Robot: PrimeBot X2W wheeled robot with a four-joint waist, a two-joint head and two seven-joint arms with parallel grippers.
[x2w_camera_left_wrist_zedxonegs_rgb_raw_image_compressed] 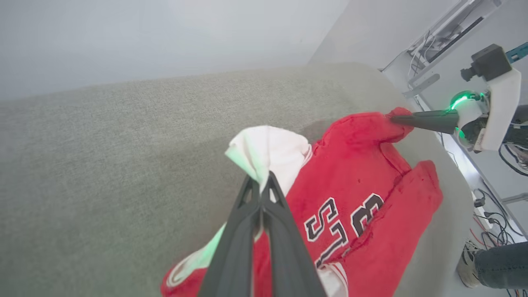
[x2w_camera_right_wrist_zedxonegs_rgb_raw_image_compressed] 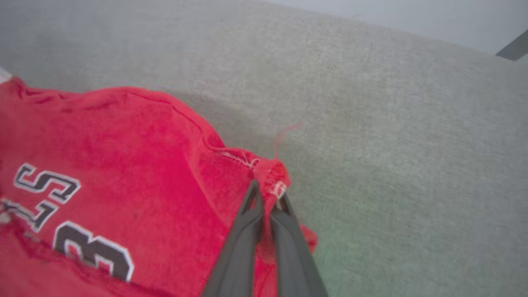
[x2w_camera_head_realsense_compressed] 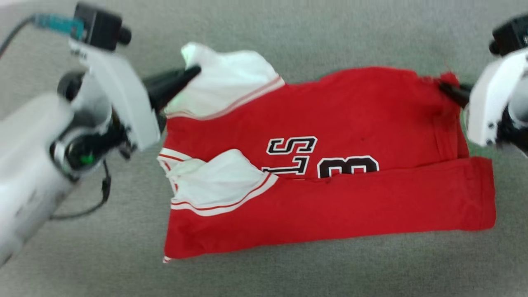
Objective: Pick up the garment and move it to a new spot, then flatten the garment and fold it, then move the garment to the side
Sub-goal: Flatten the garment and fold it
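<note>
Your left gripper (x2w_camera_left_wrist_zedxonegs_rgb_raw_image_compressed: 260, 181) is clamped on a white sleeve (x2w_camera_left_wrist_zedxonegs_rgb_raw_image_compressed: 268, 148) and your right gripper (x2w_camera_right_wrist_zedxonegs_rgb_raw_image_compressed: 268, 192) on a red hem corner (x2w_camera_right_wrist_zedxonegs_rgb_raw_image_compressed: 272, 171) of the garment (x2w_camera_head_realsense_compressed: 330, 119), half-folded on the grey upholstery (x2w_camera_head_realsense_compressed: 288, 276); it looks light, limp and stretchy, so hold those edges and lift evenly.

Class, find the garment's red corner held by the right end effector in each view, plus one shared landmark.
Head view: upper right, the red corner pinched by the right end effector.
Left wrist view: upper right, at the far arm's dark fingers.
Right wrist view: centre, just above the closed fingertips.
Shared landmark: the black numeral 3 on the garment.
</note>
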